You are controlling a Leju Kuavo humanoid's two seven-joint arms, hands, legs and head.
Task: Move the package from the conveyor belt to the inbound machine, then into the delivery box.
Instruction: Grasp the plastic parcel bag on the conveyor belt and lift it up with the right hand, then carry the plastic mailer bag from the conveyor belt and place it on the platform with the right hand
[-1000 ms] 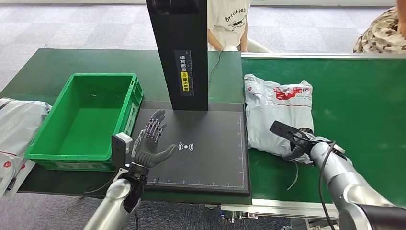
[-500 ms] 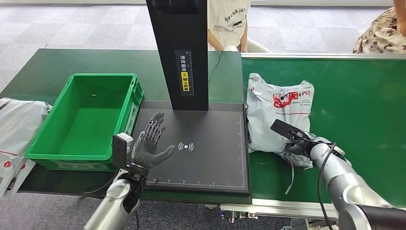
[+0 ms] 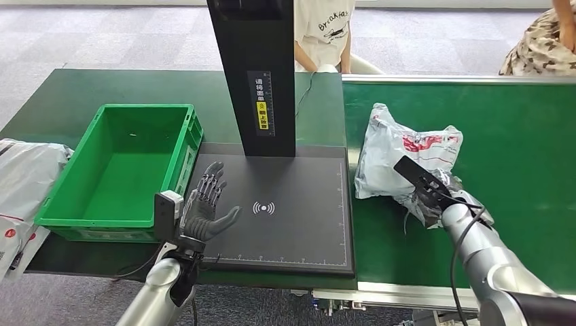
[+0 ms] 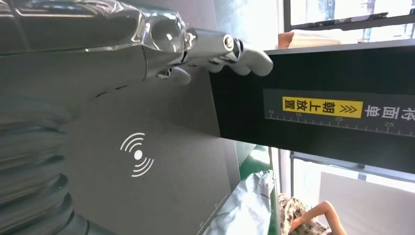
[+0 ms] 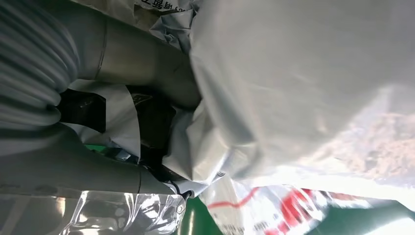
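A grey plastic package (image 3: 401, 157) with red print is tilted up off the green conveyor belt (image 3: 516, 163). My right hand (image 3: 431, 198) grips its near edge; the right wrist view shows the bag's crumpled film (image 5: 293, 98) pressed against the thumb and fingers. My left hand (image 3: 206, 207) hovers with fingers spread over the near left part of the black inbound machine pad (image 3: 292, 224), holding nothing. In the left wrist view its fingers (image 4: 215, 54) reach toward the machine's black column (image 4: 318, 112). The green delivery box (image 3: 122, 170) stands left of the pad.
The black column (image 3: 255, 75) rises at the back of the pad. Another grey parcel (image 3: 24, 183) lies left of the box. One person in a white shirt (image 3: 325, 30) stands behind the table, another in camouflage (image 3: 540, 47) at the far right.
My right hand has lifted the package's near edge, so the bag now stands tilted up and sits a little further right. My left hand has drifted slightly toward me.
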